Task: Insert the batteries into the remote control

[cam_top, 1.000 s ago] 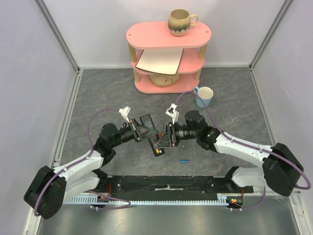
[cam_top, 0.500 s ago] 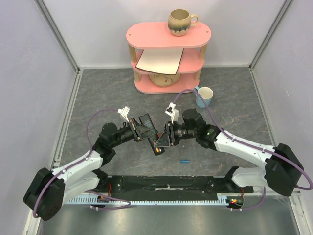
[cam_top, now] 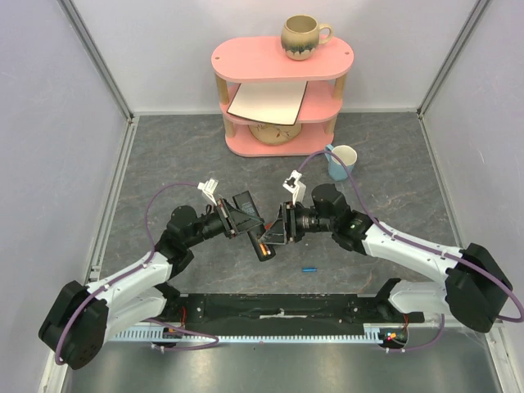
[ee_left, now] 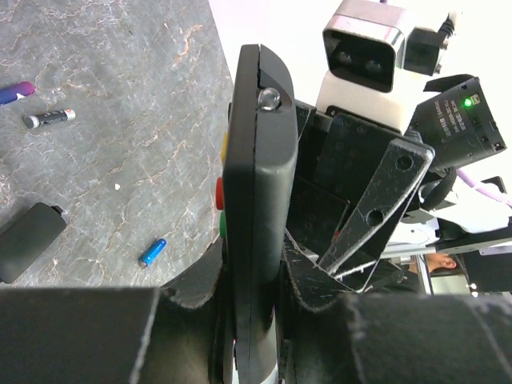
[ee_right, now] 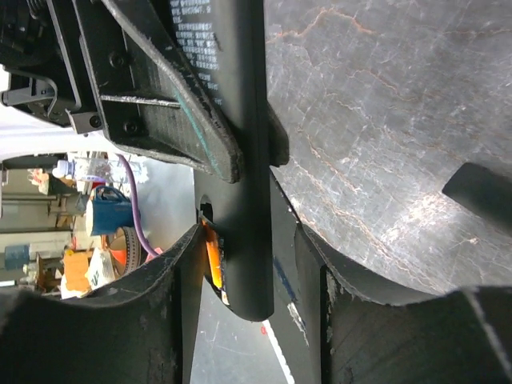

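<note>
The black remote control (cam_top: 264, 246) is held off the table between both arms. In the left wrist view my left gripper (ee_left: 252, 268) is shut on the remote (ee_left: 258, 176), seen edge-on with coloured buttons on its left side. In the right wrist view my right gripper (ee_right: 250, 276) is open and straddles the remote's end (ee_right: 240, 168). One finger (ee_right: 178, 296) touches a red-orange battery (ee_right: 210, 258) in the open compartment; the other finger stands off the remote. A blue battery (cam_top: 309, 268) lies on the table, also in the left wrist view (ee_left: 152, 252), with a dark one (ee_left: 48, 118) and a purplish one (ee_left: 16, 92).
A black battery cover (ee_left: 28, 240) lies on the table, also in the right wrist view (ee_right: 480, 192). A pink shelf (cam_top: 282, 57) with a mug, a board and a bowl stands at the back. A pale blue mug (cam_top: 342, 162) stands right of centre.
My right gripper has opened wider at the remote's end. The left gripper and the remote have barely moved.
</note>
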Controlling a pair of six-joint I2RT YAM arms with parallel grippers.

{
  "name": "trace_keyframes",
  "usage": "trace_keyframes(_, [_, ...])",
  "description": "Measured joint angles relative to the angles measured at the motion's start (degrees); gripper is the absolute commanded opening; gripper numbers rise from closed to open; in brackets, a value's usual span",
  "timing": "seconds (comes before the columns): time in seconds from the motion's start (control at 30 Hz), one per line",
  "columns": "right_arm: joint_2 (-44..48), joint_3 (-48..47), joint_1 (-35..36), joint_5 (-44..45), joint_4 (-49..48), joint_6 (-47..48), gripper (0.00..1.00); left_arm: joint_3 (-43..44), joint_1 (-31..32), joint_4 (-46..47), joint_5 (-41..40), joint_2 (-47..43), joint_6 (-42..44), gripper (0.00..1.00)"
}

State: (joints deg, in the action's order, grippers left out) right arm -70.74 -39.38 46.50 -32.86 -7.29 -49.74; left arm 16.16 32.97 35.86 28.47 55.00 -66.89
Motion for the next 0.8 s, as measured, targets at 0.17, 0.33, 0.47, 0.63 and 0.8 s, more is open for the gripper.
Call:
trace_keyframes(0.17, [0.92,0.63,-1.38,1.49,0.04,-0.26,0.55,0.00,0.07,-0.22,0.00,-0.02,0.00,0.02])
trace_keyframes(0.33, [1.46,1.42,-1.64,1.66,0.00,-0.17,0.54,0.00,0.07,-0.42,0.02,-0.04,0.00,0.02])
trace_keyframes(0.47, [1.44,1.49,-1.68,1.22,0.00,-0.17,0.58,0.00,0.07,-0.70,0.02,-0.04,0.00,0.02])
trace_keyframes(0.63, [2.10,3.19,-1.79,1.20,-2.71,-1.81,0.61,0.00,0.15,-0.68,0.11,-0.04,0.00,0.02])
trace_keyframes(0.8, [2.84,3.80,-1.92,0.94,-5.62,-3.76,0.63,0.00,0.17,-0.68,0.11,-0.04,0.00,0.02])
